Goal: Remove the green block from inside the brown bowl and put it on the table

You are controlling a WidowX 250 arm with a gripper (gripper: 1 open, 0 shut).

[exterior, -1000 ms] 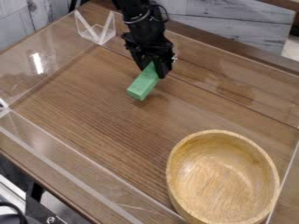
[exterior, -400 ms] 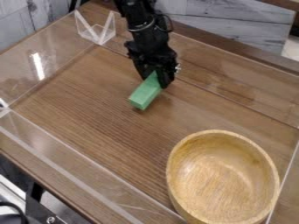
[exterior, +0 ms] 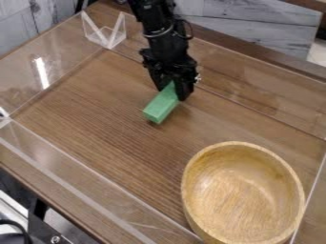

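Right, I see the gripper (exterior: 173, 88) pointing steeply down with its black fingers closed on the upper end of the green block (exterior: 160, 103), whose lower end sits at or just above the worktop (exterior: 90, 114); I cannot tell if it touches. The brown bowl (exterior: 242, 198) stands well apart, near the front right corner, with nothing between. Low clear plastic walls (exterior: 102, 33) edge the wood-grain surface; pale boards lie beyond.

The black gripper (exterior: 171, 83) clasps the upper end of the green block (exterior: 160, 103), whose tilted lower end meets the table (exterior: 90, 114); the brown bowl (exterior: 242, 198) sits well apart, nearer the camera
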